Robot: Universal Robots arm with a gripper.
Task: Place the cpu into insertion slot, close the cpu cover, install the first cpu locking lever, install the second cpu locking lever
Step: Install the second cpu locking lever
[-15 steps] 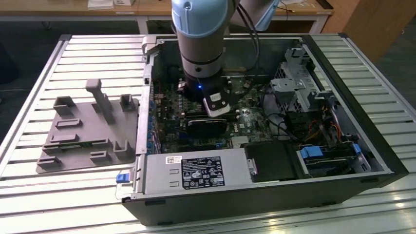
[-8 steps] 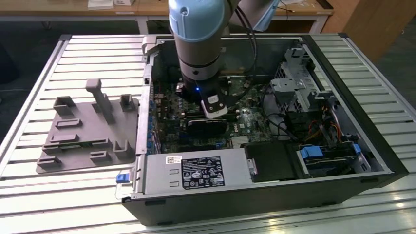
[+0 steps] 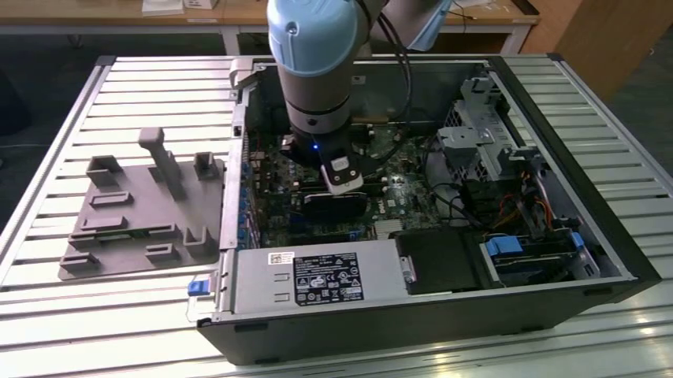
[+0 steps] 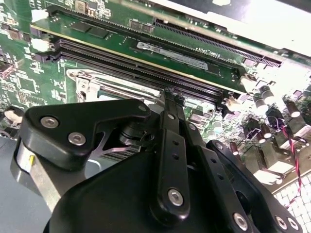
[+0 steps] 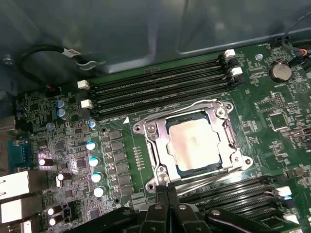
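A slatted metal table (image 3: 94,110); behind it, what looks like wooden desks (image 3: 126,12).

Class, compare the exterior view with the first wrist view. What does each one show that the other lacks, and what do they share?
Exterior view alone: the open computer case lying on a slatted table, a grey moulded tray at the exterior view's left, and the arm reaching down into the case.

First wrist view alone: the cpu seated in the insertion slot, the cpu cover closed down around it, and the black memory slots beside them.

Both: the green circuit board.
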